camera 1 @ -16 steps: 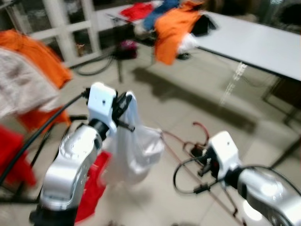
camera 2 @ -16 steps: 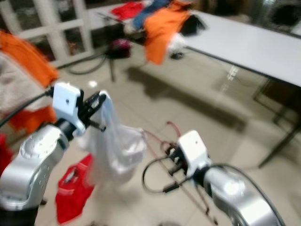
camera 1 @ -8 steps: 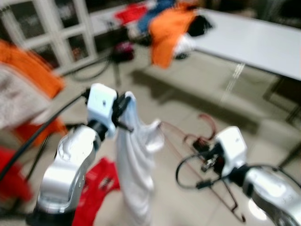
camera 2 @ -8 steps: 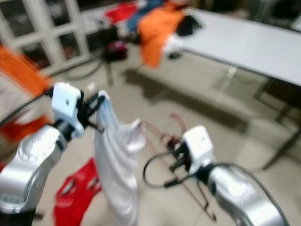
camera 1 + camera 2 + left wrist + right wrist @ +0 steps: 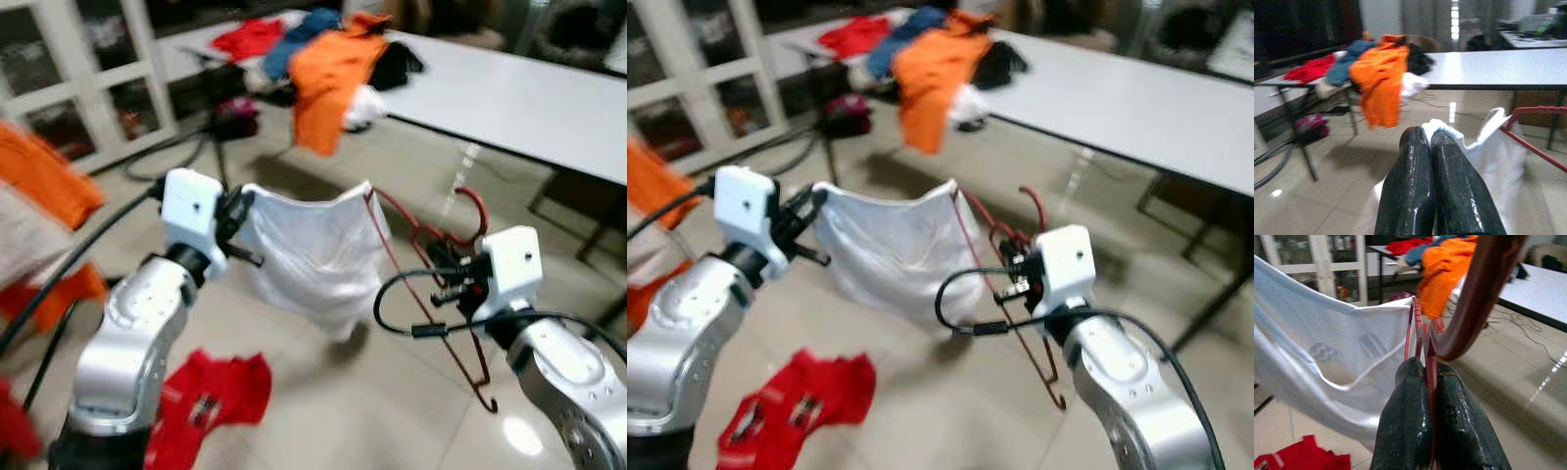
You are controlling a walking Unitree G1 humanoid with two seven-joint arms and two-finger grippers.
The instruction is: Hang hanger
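Holding red hanger (image 5: 431, 284) in right gripper (image 5: 453, 282), fingers clamped near hook; thin stiff wire, light, best taken at neck. Head views: left gripper (image 5: 231, 217) pinches corner of white garment (image 5: 313, 250), soft, limp. Earlier garment hung bunched; now stretched between both arms. Wrist views: both fingers pairs closed on cloth, wire.

a red wire hanger (image 5: 431, 294), tilted in mid-air, one end inside a white garment (image 5: 313, 255).

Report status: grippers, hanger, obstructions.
Left gripper shut on white garment. Right gripper shut on red hanger, one end inside garment. Red shirt on floor below.
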